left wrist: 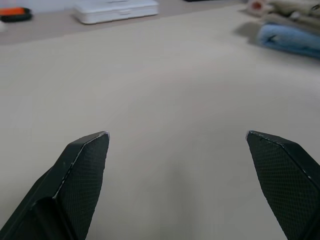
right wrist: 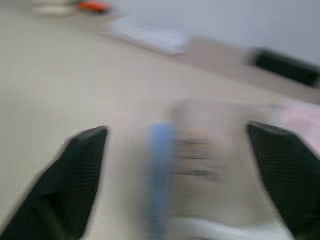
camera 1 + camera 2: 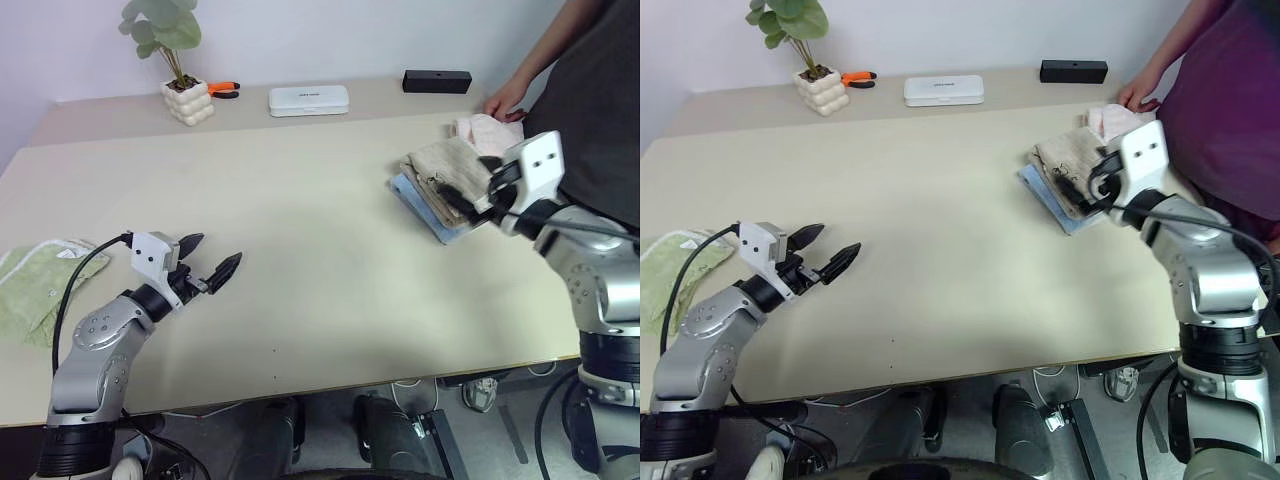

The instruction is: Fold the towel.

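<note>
The beige towel (image 3: 438, 168) lies folded on the table's right side, stacked on a light blue towel (image 3: 418, 208). My right gripper (image 3: 470, 185) hovers at the stack's near right edge and is open. In the right wrist view the right gripper (image 2: 182, 131) has its fingers spread wide, with the beige towel (image 2: 210, 150) blurred ahead between them; I cannot tell whether they touch it. My left gripper (image 3: 216, 252) is open over bare table at the front left, far from the towel, with nothing between its fingers (image 1: 85, 160).
A pale green cloth (image 3: 30, 285) lies at the table's left edge. A pink cloth (image 3: 490, 130) sits behind the stack, by a person's hand (image 3: 505, 100). At the back stand a potted plant (image 3: 185, 95), an orange tool (image 3: 225, 89), a white case (image 3: 308, 100) and a black box (image 3: 437, 81).
</note>
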